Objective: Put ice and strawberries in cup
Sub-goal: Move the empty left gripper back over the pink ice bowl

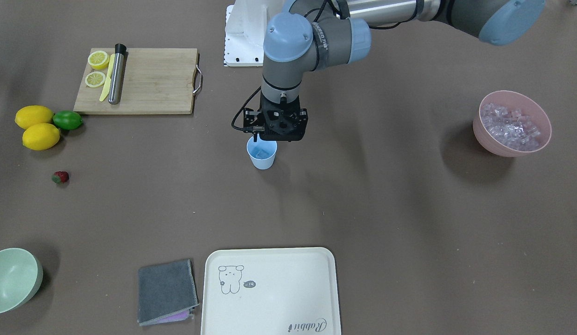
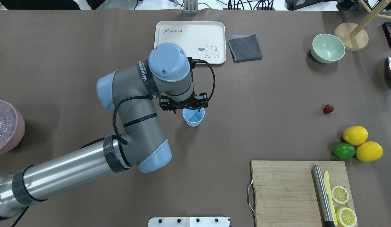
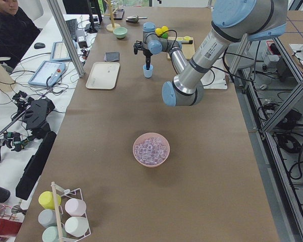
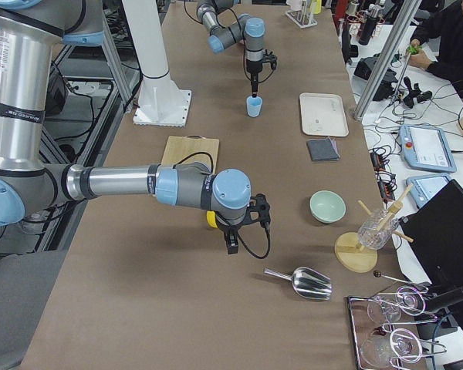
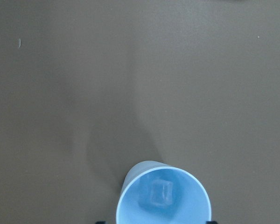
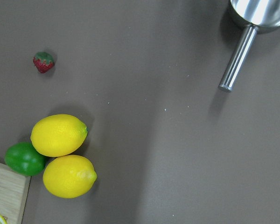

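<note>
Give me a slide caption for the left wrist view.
Left wrist view: looking down into the light blue cup, an ice cube inside, on the brown table.

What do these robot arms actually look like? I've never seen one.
Both are thick tubes: shiny silver sections joined by rounded grey joints with light blue caps. The left arm wears a black band with white lettering, and a black cable loops to the black left tool. The right arm matches, its right tool black too, with its own looped cable.
</note>
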{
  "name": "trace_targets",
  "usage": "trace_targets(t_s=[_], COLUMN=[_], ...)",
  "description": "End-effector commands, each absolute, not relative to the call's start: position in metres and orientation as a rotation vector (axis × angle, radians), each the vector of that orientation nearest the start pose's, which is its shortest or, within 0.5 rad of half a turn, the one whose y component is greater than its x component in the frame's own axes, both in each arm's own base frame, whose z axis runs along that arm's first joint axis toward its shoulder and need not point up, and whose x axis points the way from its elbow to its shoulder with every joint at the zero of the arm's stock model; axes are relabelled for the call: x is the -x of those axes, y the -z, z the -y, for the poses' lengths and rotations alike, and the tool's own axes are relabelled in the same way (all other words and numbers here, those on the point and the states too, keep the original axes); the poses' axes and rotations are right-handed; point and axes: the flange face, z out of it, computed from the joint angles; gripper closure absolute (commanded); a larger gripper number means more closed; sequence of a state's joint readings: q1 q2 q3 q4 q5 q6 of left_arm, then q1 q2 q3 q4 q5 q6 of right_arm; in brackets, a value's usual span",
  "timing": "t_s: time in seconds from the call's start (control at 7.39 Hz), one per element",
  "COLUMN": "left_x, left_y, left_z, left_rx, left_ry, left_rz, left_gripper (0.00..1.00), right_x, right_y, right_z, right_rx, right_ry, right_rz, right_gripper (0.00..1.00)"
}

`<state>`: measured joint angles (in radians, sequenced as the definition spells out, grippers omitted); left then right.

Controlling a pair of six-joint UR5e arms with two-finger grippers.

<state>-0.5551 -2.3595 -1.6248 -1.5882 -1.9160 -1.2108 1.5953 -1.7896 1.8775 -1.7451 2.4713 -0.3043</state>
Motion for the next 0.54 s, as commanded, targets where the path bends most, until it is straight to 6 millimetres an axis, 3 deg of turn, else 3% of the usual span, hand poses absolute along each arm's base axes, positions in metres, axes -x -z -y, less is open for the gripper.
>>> trace_targets(t_s=[0.0,0.14,0.41], left_x=[-0.425,-0.396,-0.297], left_y=[-0.231,-0.261,-0.349], left_z=[0.455,0.467,0.473], left_rx=[-0.186,-0.127,-0.078], left_ry=[-0.06,-0.083,-0.01], left_rz=[-0.88,-0.883,-0.824], left_gripper=[0.03,0.03,0.03], right_x=[-0.065,-0.065,-0.065], right_y=[-0.613,-0.613,-0.613], right_z=[0.391,0.391,0.391], right_rx=[-0.068,-0.069,-0.069], right_ry=[0.221,0.221,0.221], right_rz=[0.903,0.903,0.903], right_gripper=[0.0,0.0,0.0])
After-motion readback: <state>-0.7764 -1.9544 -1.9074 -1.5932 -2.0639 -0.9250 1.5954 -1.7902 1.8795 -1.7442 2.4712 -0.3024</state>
